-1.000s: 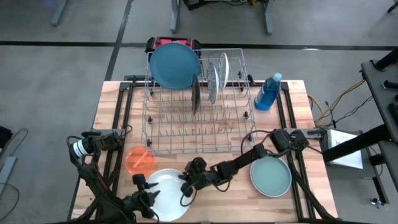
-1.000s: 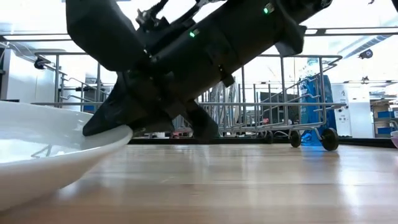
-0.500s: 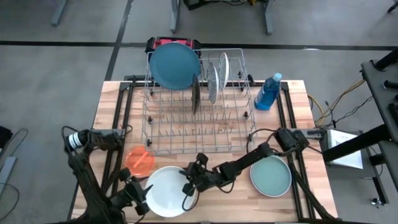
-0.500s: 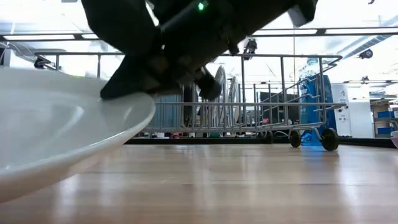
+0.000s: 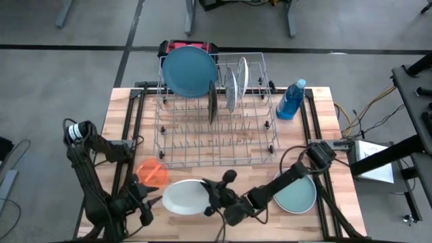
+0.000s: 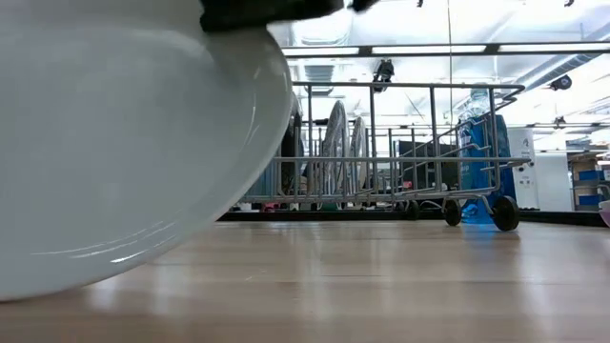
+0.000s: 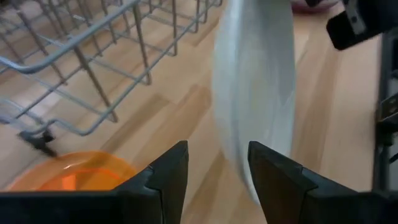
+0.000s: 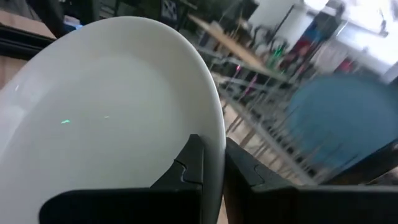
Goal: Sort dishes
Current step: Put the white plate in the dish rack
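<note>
At the table's near edge, a plain white plate (image 5: pixel 185 196) is held tilted up off the wood, its glossy round face filling the left part of the low view (image 6: pixel 124 143). Its rim is pinched between the pressed-together fingers of the right gripper (image 5: pixel 213 200), as is seen from the right wrist (image 8: pixel 210 163), where one finger (image 8: pixel 186 168) lies against the plate's face (image 8: pixel 112 118). Just beside the plate, the left gripper (image 5: pixel 143 200) is held raised over the table with its fingers (image 7: pixel 168 180) spread and nothing between them, the plate's edge (image 7: pixel 255 93) being seen just ahead of them. A small translucent orange plate (image 5: pixel 152 173) is laid flat near the left gripper, and a teal-green plate (image 5: pixel 297 192) lies flat to the right. Farther back, a large blue plate (image 5: pixel 190 70) and several smaller ones are stood upright in the wire rack (image 5: pixel 216 135), with a blue bottle (image 5: pixel 291 100) beside it.
</note>
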Action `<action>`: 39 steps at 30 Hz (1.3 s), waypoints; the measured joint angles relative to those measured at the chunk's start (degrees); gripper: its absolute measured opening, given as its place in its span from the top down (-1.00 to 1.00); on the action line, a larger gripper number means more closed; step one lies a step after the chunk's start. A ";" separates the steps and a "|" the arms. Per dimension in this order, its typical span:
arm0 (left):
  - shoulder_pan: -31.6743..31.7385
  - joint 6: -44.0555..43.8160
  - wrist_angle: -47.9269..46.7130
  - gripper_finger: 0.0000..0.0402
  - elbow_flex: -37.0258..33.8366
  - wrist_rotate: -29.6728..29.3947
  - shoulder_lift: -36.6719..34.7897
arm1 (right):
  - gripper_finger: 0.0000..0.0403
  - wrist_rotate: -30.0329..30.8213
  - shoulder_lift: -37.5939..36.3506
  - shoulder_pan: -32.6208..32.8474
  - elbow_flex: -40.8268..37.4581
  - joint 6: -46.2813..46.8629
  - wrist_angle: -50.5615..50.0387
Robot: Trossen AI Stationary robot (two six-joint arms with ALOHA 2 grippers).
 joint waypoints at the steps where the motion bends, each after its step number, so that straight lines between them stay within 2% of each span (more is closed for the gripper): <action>1: -0.02 -0.04 1.42 0.21 -1.07 -0.98 -0.46 | 0.94 0.11 -0.01 0.33 0.00 -2.32 1.44; 4: 0.04 1.45 4.76 0.21 -3.22 -2.71 -1.47 | 0.95 0.43 -0.01 0.72 -0.04 -6.55 4.35; 8: 0.14 8.50 11.49 0.21 -4.55 -4.56 -1.45 | 0.96 -0.38 0.02 0.69 -0.08 -10.68 8.00; 12: 0.11 14.55 16.61 0.21 -5.19 -5.47 -0.97 | 0.97 -3.47 0.08 0.56 -0.12 -13.84 12.37; 17: 0.13 17.05 17.27 0.24 -5.31 -9.70 0.02 | 0.97 -9.83 0.16 -0.03 -0.20 -15.68 17.68; 20: 0.13 18.64 16.93 0.35 -4.74 -11.57 1.06 | 0.97 -11.70 0.21 -0.57 -0.22 -12.04 17.66; 23: 0.24 19.51 16.90 0.59 -3.76 -12.47 2.13 | 0.97 -12.73 0.28 -0.57 -0.22 -8.46 17.66; 26: 0.74 19.03 15.12 0.83 -3.40 -12.53 3.01 | 0.96 -11.07 0.25 -0.31 -0.22 -5.78 18.04; 33: 0.79 15.57 13.36 0.84 -3.07 -13.14 4.55 | 0.96 -11.99 0.20 -0.35 -0.20 -0.75 17.53; 36: 0.81 15.59 13.14 0.84 -3.07 -14.49 5.55 | 0.93 -13.35 -0.29 -0.35 -0.20 4.95 15.25; 39: 0.76 16.05 12.86 0.85 -3.06 -15.81 6.33 | 0.79 -16.48 -1.71 -0.35 -0.02 14.61 9.53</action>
